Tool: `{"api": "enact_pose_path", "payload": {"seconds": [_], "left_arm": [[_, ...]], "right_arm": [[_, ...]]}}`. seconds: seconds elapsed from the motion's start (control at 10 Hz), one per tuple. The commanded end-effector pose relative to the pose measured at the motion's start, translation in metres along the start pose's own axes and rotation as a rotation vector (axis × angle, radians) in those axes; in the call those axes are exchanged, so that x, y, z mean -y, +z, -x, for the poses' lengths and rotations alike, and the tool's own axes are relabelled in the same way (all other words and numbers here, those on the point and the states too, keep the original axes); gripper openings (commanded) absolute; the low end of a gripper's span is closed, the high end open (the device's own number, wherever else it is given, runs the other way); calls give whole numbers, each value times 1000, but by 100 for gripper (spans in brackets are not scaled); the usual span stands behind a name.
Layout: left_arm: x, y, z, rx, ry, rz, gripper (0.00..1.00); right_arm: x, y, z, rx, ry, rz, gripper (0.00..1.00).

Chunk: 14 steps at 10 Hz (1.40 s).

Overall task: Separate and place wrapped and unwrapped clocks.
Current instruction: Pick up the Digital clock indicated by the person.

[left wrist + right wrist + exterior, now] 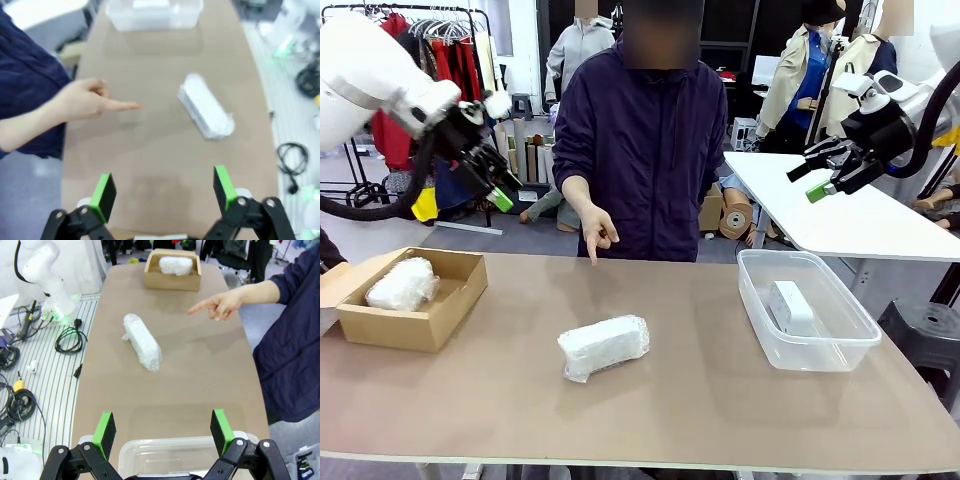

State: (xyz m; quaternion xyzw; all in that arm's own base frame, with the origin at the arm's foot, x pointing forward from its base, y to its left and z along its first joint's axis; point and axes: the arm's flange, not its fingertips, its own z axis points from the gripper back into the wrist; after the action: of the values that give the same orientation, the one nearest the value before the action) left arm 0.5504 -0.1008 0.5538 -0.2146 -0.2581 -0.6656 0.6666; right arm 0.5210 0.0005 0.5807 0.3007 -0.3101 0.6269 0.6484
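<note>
Bubble-wrapped and lumpy, the middle wrapped clock [604, 346] lies on the table [720, 410] at lower centre of the front view, its long axis roughly left-right with the right end angled slightly away. A second wrapped clock [402, 283] sits in the cardboard box [430, 325] at left, and the bare clock [792, 305], smooth and white, lies in the clear tub [810, 347] at right, pointing near-to-far. Left tool [165, 187] and right tool [162, 427] hover spread wide, holding nothing.
</note>
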Motion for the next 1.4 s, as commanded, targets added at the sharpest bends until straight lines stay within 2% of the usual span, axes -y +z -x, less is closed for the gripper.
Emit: {"api": "enact_pose_path", "payload": {"seconds": [0.0, 0.3, 0.5, 0.6, 1.1, 1.3], "left_arm": [[22, -42, -16, -126, -3, -9, 100], [34, -79, -20, -36, 50, 47, 100], [55, -109, -22, -37, 103, 91, 100], [37, -92, -23, -68, 34, 67, 100], [38, -94, -25, -62, 45, 69, 100], [46, -111, -26, -162, 112, 41, 100]], "right_arm": [[-5, -1, 1, -6, 12, 0, 100], [-5, -1, 1, -6, 12, 0, 100], [-5, -1, 1, -6, 12, 0, 100], [-5, -1, 1, -6, 12, 0, 100], [-5, -1, 1, -6, 12, 0, 100], [-5, -1, 1, -6, 12, 0, 100]]}}
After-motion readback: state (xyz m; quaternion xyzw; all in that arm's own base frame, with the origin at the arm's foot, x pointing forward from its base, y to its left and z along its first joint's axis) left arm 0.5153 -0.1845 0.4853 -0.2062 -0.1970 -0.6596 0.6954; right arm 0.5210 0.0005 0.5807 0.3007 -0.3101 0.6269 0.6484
